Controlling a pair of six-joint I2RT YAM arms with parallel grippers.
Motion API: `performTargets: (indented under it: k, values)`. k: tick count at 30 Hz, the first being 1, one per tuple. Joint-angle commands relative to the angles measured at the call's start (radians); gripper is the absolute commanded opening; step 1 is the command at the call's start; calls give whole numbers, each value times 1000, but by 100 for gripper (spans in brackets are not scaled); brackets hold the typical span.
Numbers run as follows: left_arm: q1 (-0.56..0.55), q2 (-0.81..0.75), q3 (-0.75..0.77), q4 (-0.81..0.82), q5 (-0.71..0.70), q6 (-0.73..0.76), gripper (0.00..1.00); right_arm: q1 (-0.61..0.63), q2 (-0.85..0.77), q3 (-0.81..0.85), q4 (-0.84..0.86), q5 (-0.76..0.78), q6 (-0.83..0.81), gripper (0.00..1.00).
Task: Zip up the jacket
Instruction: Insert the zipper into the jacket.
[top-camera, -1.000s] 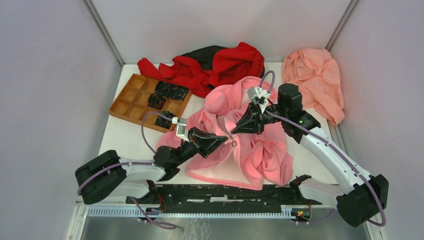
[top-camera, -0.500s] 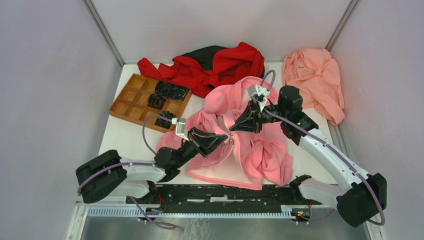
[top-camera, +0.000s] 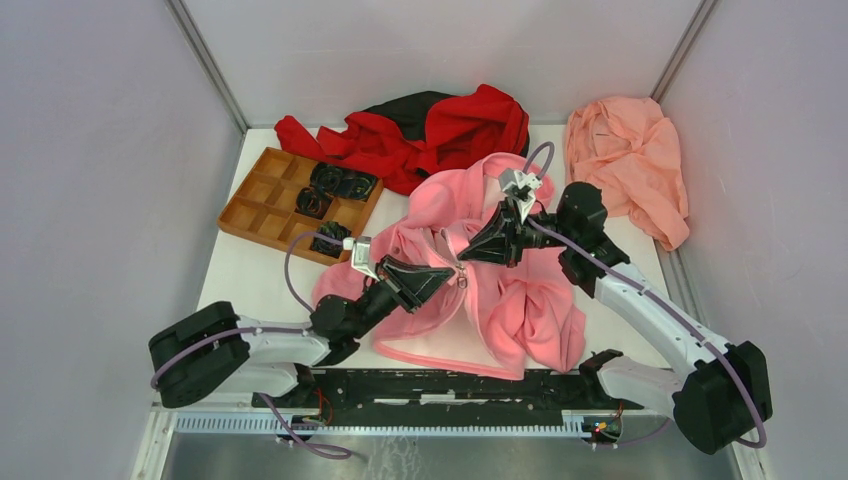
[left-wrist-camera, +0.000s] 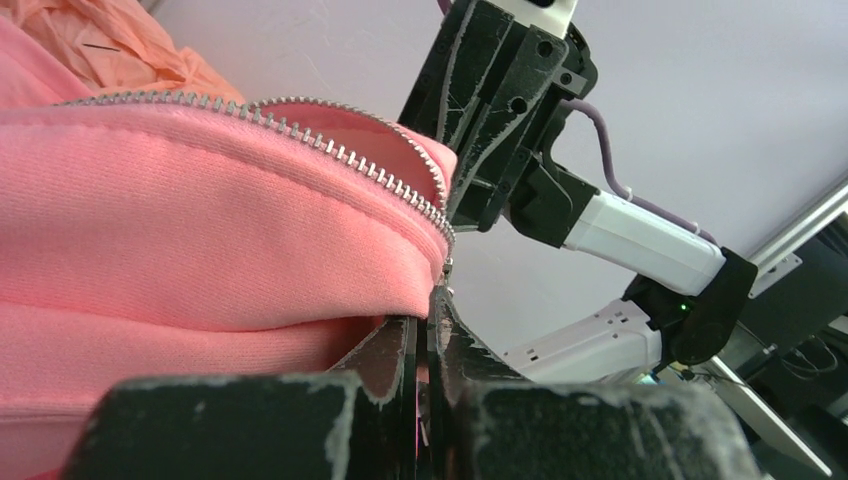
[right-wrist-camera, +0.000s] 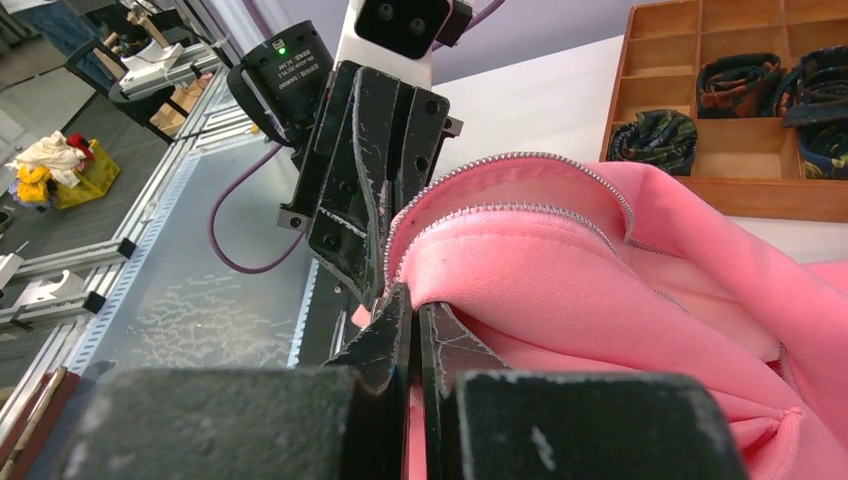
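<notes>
The pink fleece jacket (top-camera: 520, 300) lies open in the middle of the table, and its zipper pull (top-camera: 466, 284) hangs between the two grippers. My left gripper (top-camera: 453, 272) is shut on the jacket's front edge by the end of one zipper row (left-wrist-camera: 340, 152). My right gripper (top-camera: 463, 258) faces it, almost touching, and is shut on the other front edge. In the left wrist view my gripper (left-wrist-camera: 428, 312) pinches pink fabric (left-wrist-camera: 200, 220) under the zipper teeth. In the right wrist view my gripper (right-wrist-camera: 412, 302) pinches the edge of the jacket (right-wrist-camera: 620, 300) the same way.
A red-and-black garment (top-camera: 440, 130) lies at the back. A salmon-peach cloth (top-camera: 630, 160) lies at the back right. A wooden compartment tray (top-camera: 262, 205) holding dark rolled items stands at the left, and it shows in the right wrist view (right-wrist-camera: 760, 195).
Both grippers keep their hold on the jacket edges. The right arm's wrist has shifted slightly, and the two gripper tips are about as far apart as before.
</notes>
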Motion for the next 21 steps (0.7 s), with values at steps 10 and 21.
performTargets:
  k: [10,21]
  values:
    - [-8,-172,40,-372,-105,20,2,6,-10,-14,122,19,66,0]
    - [-9,-34,102,-256,78,2,2,4,-11,-51,185,38,110,0]
